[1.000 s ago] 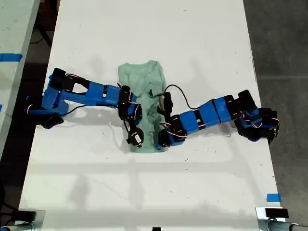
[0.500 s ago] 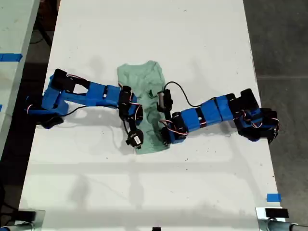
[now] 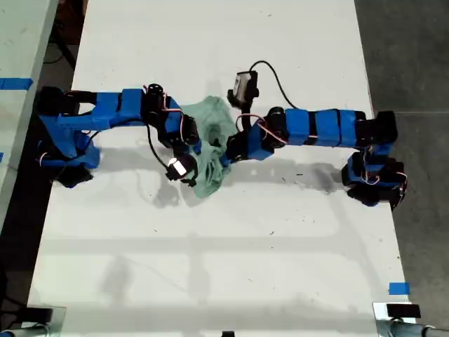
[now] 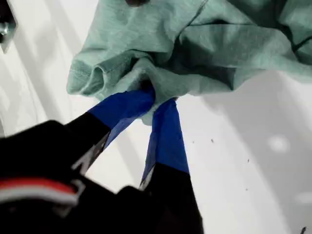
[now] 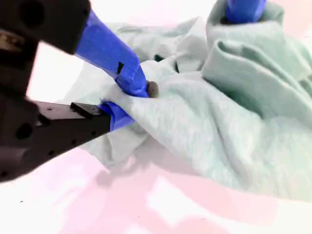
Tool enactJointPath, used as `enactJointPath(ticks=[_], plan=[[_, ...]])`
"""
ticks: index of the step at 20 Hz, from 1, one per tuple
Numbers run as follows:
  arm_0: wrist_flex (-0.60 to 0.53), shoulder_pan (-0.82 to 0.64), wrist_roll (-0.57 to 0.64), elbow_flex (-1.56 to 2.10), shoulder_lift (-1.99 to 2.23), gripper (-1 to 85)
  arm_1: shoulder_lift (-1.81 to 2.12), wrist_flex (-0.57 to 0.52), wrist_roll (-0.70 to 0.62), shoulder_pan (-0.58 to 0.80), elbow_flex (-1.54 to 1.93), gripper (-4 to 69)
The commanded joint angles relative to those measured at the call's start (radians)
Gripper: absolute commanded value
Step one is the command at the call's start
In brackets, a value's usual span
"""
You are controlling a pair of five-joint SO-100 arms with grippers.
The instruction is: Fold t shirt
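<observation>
Lying bunched and partly lifted between two blue arms near the middle of the white surface [image 3: 280, 232]: wrinkled pale mint-green fabric t shirt [image 3: 210, 151]. Pinched at a gathered fold by my first tool [image 4: 155, 100], blue tips clamped on cloth. Gripped at another edge by my second tool [image 5: 127, 100], tips likewise closed on fabric.

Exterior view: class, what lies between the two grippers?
Only bunched t shirt spans the stretch between my first gripper and my second gripper; each pinches its fabric, as the exterior view shows.
</observation>
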Motion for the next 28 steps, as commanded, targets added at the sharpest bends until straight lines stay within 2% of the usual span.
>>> enactJointPath(ticks=[1,4,8,11,14,16,19,22,26,28], plan=[[-0.002,-0.112,0.043,0.112,0.166,-0.1,0.091,-0.103,-0.109,0.101,-0.003,1.2],[-0.014,-0.215,0.103,0.227,0.258,-0.1,0.081,-0.25,-0.199,0.193,0.023,1.2],[-0.04,-0.321,0.17,0.353,0.379,-0.1,0.014,-0.417,-0.268,0.333,0.04,1.2],[-0.074,-0.37,0.206,0.385,0.433,-0.1,-0.046,-0.586,-0.313,0.416,0.023,1.2],[-0.158,-0.442,0.179,0.374,0.505,-0.1,-0.149,-0.758,-0.305,0.459,-0.037,1.2],[-0.198,-0.529,0.133,0.383,0.491,-0.1,-0.178,-0.825,-0.287,0.471,-0.029,-1.0],[-0.23,-0.676,0.156,0.331,0.256,-0.1,-0.173,-0.788,-0.31,0.497,-0.031,-0.8],[-0.23,-0.713,0.199,0.21,-0.002,-0.1,-0.121,-0.772,-0.356,0.489,0.058,-0.8],[-0.221,-0.742,0.244,0.121,-0.071,-0.1,-0.038,-0.719,-0.423,0.499,0.149,-0.8],[-0.212,-0.756,0.278,0.084,-0.08,8.4,-0.037,-0.673,-0.454,0.537,0.147,-0.8]])
